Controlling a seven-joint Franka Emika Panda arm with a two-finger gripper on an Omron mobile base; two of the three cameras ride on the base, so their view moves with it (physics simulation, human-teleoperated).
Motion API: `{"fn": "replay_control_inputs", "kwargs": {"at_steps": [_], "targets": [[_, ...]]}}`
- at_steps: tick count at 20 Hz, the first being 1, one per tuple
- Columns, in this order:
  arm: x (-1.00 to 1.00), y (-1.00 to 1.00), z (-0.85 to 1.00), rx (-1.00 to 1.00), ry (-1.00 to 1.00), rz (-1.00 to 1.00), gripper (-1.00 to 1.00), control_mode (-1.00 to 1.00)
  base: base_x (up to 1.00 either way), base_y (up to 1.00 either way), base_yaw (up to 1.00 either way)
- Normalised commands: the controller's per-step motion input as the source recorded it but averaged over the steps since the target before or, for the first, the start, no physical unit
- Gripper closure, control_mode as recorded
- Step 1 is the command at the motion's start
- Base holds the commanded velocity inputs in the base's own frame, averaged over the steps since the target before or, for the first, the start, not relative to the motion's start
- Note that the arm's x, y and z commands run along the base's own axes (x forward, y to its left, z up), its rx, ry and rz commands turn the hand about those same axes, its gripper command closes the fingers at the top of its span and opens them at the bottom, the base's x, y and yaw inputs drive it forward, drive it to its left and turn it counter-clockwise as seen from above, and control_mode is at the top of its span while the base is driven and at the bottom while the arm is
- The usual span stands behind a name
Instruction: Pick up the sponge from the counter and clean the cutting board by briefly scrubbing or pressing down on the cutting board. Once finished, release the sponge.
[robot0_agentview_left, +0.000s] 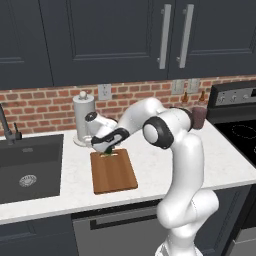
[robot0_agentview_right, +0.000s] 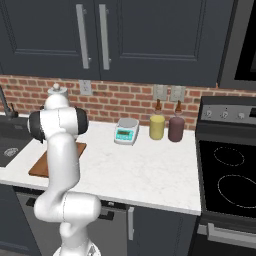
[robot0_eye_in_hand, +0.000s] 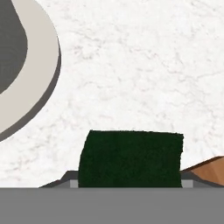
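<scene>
Left base view: dark cabinets (robot0_agentview_left: 110, 35) hang over a red brick backsplash (robot0_agentview_left: 45, 105) and the white marbled worktop (robot0_agentview_left: 220, 160), where the white arm (robot0_agentview_left: 175, 150) bends left and down toward the far short edge of the cutting board (robot0_agentview_left: 114, 172). A dark sink (robot0_agentview_left: 30, 170) lies left of the board, a black stove (robot0_agentview_left: 240, 125) at the far right. A white paper-towel holder (robot0_agentview_left: 82, 120) stands just behind the board, close to the hand.

The jaws (robot0_agentview_left: 106, 151) hang at the board's far end, over its slot handle, with a small patch of green, the sponge (robot0_agentview_left: 107, 154), showing beneath them. In the hand view the dark green sponge (robot0_eye_in_hand: 130, 158) sits at the bottom centre, right where the finger tips rise, flanked by a dark tip on each side; the jaws look clenched on the sponge. White worktop lies beyond it, a corner of the brown board at the lower right, and the pale round base of the towel holder at the upper left. Whether the sponge touches the board cannot be told.

Right base view shows a kitchen scale (robot0_agentview_right: 126, 131) with a pale top and a blue-green display whose characters are too small to read, beside a yellow bottle (robot0_agentview_right: 157, 125) and a dark red bottle (robot0_agentview_right: 176, 127), both without readable labels.
</scene>
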Motion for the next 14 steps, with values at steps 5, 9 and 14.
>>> {"fn": "replay_control_inputs", "kwargs": {"at_steps": [5,9,14], "targets": [[-0.26,0.02,-0.31,0.0,-0.14,0.0,1.0,-1.0,0.0,0.0,0.0],[-0.46,0.0,-0.15,0.0,-0.14,0.0,1.0,-1.0,0.0,0.0,0.0],[-0.5,0.0,-0.15,0.0,-0.14,0.0,1.0,-1.0,0.0,0.0,0.0]]}}
